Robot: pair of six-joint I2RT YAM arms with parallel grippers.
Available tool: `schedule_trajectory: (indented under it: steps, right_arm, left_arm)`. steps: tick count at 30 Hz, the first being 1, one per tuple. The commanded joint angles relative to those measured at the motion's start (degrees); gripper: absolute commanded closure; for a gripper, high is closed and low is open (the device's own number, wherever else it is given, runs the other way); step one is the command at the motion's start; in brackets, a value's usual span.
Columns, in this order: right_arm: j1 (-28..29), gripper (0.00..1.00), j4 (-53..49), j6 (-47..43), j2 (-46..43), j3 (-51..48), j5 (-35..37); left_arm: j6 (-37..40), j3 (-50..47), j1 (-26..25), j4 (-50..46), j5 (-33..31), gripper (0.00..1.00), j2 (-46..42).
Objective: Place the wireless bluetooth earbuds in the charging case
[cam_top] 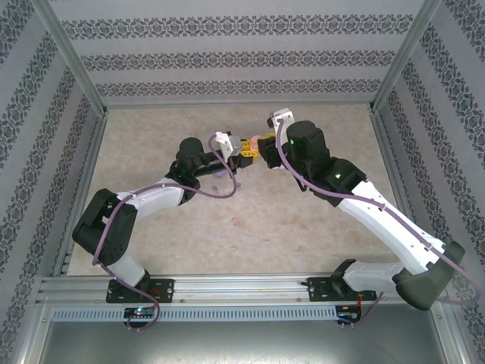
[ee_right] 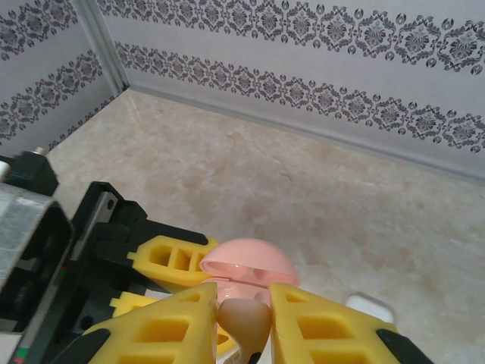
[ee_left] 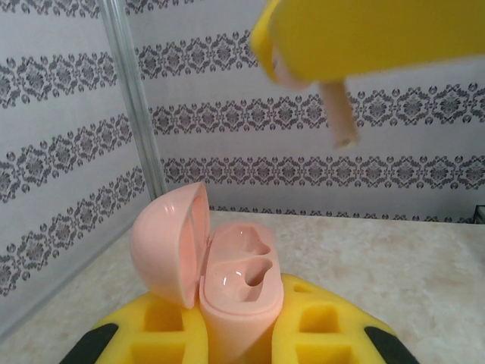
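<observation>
The pinkish stemmed earbud (ee_right: 244, 322) sits pinched between the yellow fingers of the right claw (ee_right: 239, 315), held in the air just above the pink rounded plastic charging case (ee_left: 239, 292). The left claw (ee_left: 239, 330) is clenched on the case body.

The left wrist view shows the lid hinged open to the left, two moulded wells facing up, and the earbud's stem hanging from above. The right wrist view adds a white rounded object (ee_right: 369, 307) on the beige mottled surface (ee_right: 227, 167), partly hidden behind a finger. From the top, the case is mostly hidden between the claws, and a small pale speck (cam_top: 237, 222) on the surface is too small to identify.
</observation>
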Motion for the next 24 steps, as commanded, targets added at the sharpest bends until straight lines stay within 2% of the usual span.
schedule_trajectory:
  steps: [1,24]
  right_arm:
    - [0.47,0.76,3.63,-2.03,-1.26,-1.14,0.0]
    - [-1.9,0.77,7.41,2.48,-1.1,-5.25,-2.98]
  left_arm:
    - [1.28,2.49,-1.13,2.5,2.87,1.0,1.01]
    - [0.04,2.95,-1.68,1.77,3.6,1.0,0.44]
